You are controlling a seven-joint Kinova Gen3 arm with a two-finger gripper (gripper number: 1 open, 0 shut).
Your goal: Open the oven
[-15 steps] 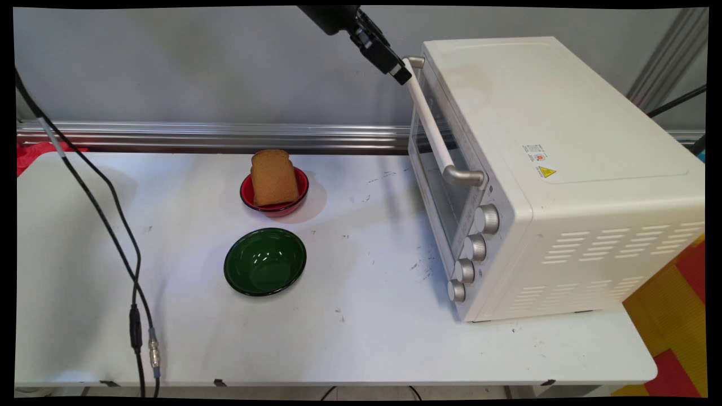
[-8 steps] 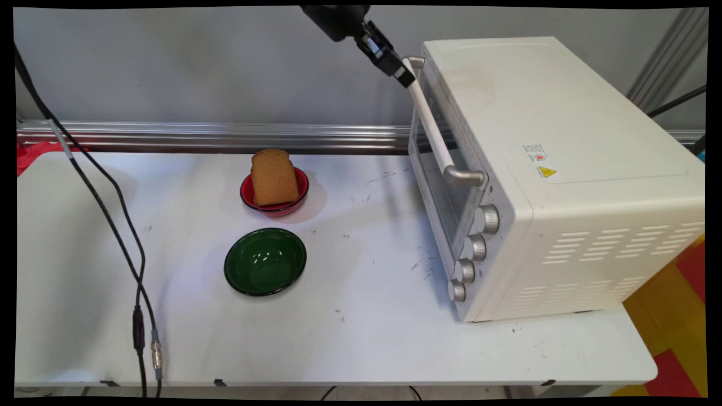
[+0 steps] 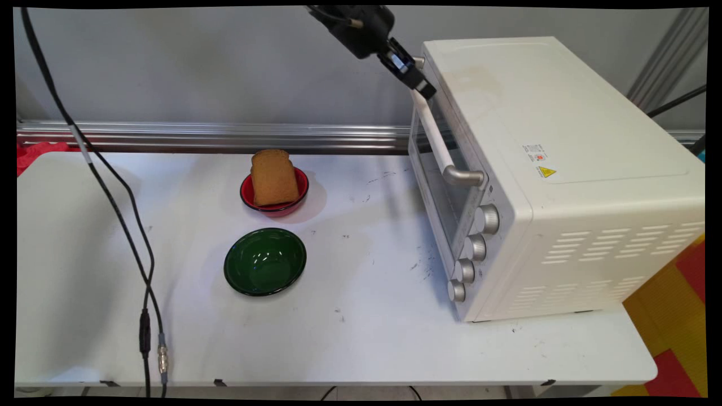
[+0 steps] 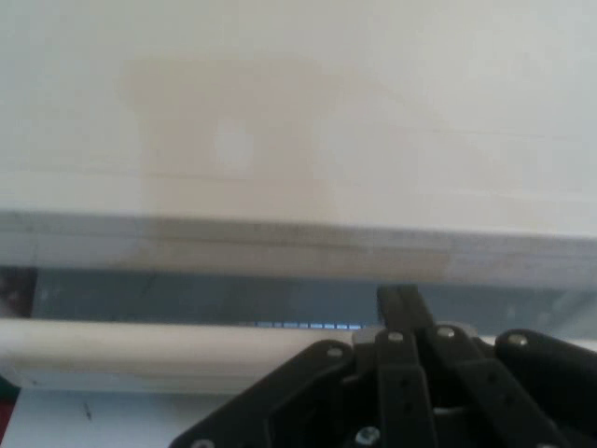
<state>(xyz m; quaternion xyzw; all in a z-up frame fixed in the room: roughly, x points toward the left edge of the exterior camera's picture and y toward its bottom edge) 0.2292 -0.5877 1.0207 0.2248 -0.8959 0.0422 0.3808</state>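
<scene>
**A:** Where is the gripper [image 3: 420,87]?

**B:** At the far end of the toaster oven's [image 3: 564,169] white door handle [image 3: 437,138], up by the oven's top front edge. In the hand view the handle [image 4: 140,347] runs as a pale bar across the frame and passes behind the black linkage; one finger [image 4: 399,303] rises past it toward the glass door.

**A:** Are the fingers spread or pressed together?

**B:** Pressed together. The linkage hides most of them, but they do not pinch the handle.

**A:** What lies around them?

**B:** Just beyond the fingers is the oven's cream top with a faint tan stain [image 4: 233,140]. Well below them, on the white table [image 3: 366,338], a red bowl [image 3: 274,194] holds a slice of brown bread [image 3: 273,177] standing on edge. An empty green bowl [image 3: 265,261] sits just beside the red one, nearer the camera. Four silver knobs [image 3: 474,248] run down the oven's front, under the handle's near end.
</scene>
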